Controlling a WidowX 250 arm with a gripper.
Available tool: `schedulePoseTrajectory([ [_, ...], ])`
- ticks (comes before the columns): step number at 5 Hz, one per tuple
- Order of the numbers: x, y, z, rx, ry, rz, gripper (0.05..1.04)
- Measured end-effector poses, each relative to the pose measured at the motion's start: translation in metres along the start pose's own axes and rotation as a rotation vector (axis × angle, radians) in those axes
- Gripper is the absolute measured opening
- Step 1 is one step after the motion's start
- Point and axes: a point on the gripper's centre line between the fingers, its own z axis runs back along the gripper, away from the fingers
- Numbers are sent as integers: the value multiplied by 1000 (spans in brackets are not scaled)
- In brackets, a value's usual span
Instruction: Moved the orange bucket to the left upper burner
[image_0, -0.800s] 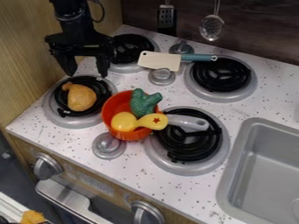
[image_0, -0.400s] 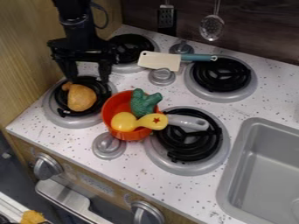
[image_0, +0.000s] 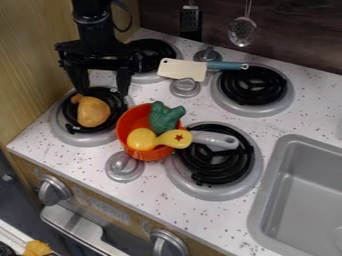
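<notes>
Hanging spread nr toy drumstick (image_0: 93, 112), fingers (image_0: 123, 82) up-L of orange bucket (image_0: 136, 119), gap btwn tips & rim.

Coil burners (image_0: 252, 86), a sink (image_0: 264, 197) at four o'clock and a hanging perforated spoon (image_0: 242, 32) at one o'clock are indicating a toy kitchen.

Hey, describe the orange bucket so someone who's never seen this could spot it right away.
On the speckled white stovetop, look between the front two burners. The orange bucket sits there, a grey handle reaching over the right one. Unlike its neighbours, it holds a green toy and a yellow one.
</notes>
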Motion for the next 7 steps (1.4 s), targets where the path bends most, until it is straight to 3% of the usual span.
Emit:
schedulePoseTrajectory([
  [2,-45,-9,-8,-39,-12,115,999],
  [3,-53,-15,-11,-52,-33,133,999],
  [4,-46,-5,-19,-92,-50,130,999],
  [7,-47,-6,-36,-105,-13,127,999],
])
